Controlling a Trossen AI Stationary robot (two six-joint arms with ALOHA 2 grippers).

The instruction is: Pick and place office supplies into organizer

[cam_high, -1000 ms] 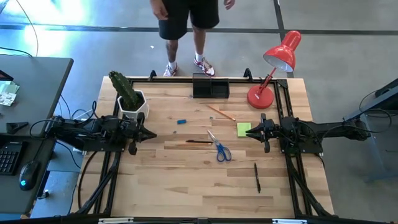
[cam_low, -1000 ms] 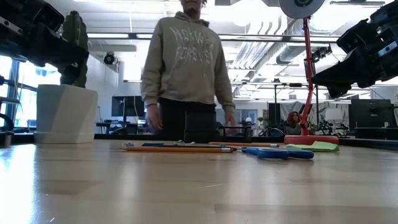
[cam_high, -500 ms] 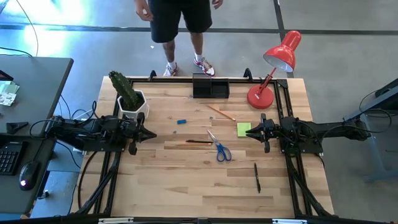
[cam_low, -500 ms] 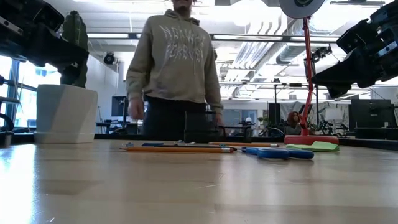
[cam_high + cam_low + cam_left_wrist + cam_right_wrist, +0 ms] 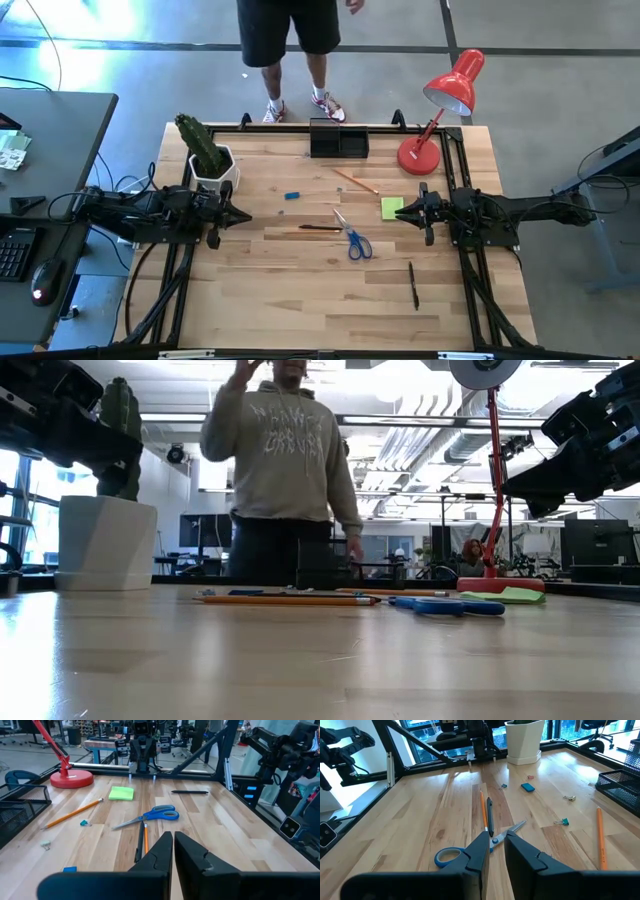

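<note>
The black organizer [image 5: 338, 138] stands at the table's far edge. Loose on the wood lie a blue eraser [image 5: 292, 195], an orange pencil [image 5: 357, 181], a yellow-green sticky pad [image 5: 392, 207], blue-handled scissors [image 5: 352, 236], a pencil and pen side by side [image 5: 320, 228] and a black pen [image 5: 413, 284]. My left gripper [image 5: 240, 214] hovers shut at the table's left, pointing right, above the wood. My right gripper [image 5: 400, 213] hovers at the right beside the sticky pad, pointing left, with a narrow gap between its fingers [image 5: 495, 837] and nothing in it.
A white pot with a cactus [image 5: 212, 160] stands just beyond my left gripper. A red desk lamp [image 5: 440, 110] stands at the far right corner. Small clips [image 5: 563, 822] lie scattered on the wood. A person [image 5: 285, 470] stands beyond the far edge, behind the organizer.
Both arms have kept still and nothing on the table has moved. The person beyond the far edge has shifted a little and raised a hand.
</note>
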